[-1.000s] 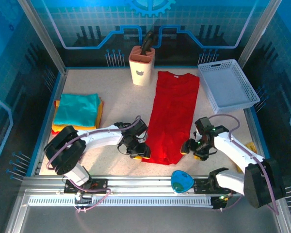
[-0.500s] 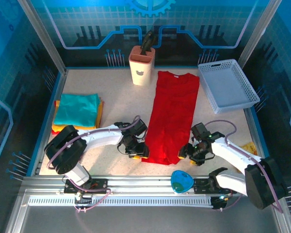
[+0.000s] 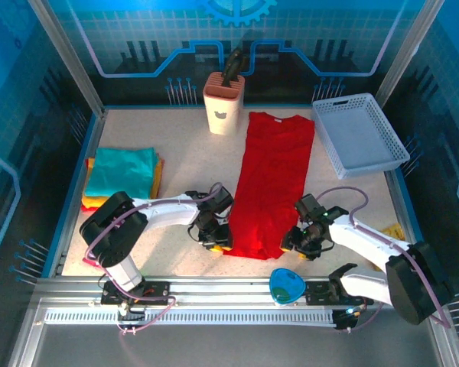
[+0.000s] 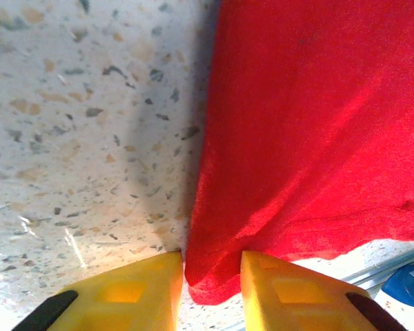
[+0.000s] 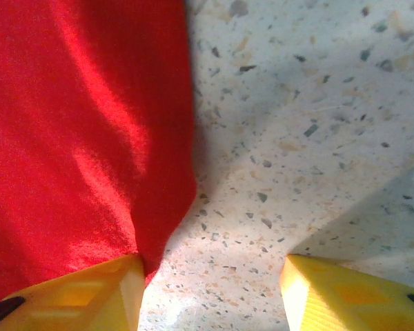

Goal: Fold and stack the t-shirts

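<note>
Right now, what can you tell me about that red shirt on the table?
The red t-shirt is soft cloth, folded into a long narrow strip, flat on the table, collar end away from the arms. Its near left corner sits between the fingers of the left pincer; the right pincer straddles its near right edge.

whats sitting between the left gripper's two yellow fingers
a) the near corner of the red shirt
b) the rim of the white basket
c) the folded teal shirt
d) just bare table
a: in the left wrist view the near corner of the red shirt lies in the gap of the left gripper, with speckled table to one side of it.
</note>
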{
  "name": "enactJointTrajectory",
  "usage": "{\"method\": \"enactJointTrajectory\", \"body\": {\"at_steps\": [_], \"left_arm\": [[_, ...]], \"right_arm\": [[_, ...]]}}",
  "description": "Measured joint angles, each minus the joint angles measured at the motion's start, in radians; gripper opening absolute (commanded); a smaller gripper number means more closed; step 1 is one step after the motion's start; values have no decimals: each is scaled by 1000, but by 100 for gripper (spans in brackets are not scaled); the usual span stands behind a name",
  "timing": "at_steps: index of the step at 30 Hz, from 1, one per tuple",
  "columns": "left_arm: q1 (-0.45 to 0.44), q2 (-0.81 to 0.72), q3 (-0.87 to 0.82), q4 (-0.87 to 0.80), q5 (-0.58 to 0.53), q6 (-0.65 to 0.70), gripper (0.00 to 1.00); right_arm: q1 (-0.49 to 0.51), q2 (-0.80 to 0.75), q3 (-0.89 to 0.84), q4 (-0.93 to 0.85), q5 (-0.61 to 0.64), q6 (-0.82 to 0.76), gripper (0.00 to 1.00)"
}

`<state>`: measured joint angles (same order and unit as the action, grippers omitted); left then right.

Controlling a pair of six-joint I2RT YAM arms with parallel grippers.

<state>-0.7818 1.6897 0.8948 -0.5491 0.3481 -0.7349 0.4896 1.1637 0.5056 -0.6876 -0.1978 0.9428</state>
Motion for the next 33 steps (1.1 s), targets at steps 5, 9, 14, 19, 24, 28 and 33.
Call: {"method": "enactJointTrajectory", "body": {"at_steps": [5, 9, 14, 19, 24, 28, 33], "left_arm": [[-5, 0, 9, 3, 5, -1, 38], [-14, 0, 16, 3, -1, 0, 38], [-16, 16, 29, -5, -6, 0, 35], [-18, 21, 31, -9, -12, 0, 31], [-18, 26, 34, -19, -19, -1, 24], [-18, 31, 34, -24, -27, -7, 16], [-22, 31, 40, -27, -31, -24, 3]], "right_arm": [[42, -18, 23, 21, 3, 4, 59], [54, -30, 51, 25, 4, 8, 60], [67, -19, 53, 28, 5, 19, 60], [96, 11, 50, 55, 1, 41, 60], [105, 67, 37, 119, -13, 63, 47], [106, 80, 25, 132, -12, 81, 28], [108, 70, 21, 147, -10, 86, 4]]}}
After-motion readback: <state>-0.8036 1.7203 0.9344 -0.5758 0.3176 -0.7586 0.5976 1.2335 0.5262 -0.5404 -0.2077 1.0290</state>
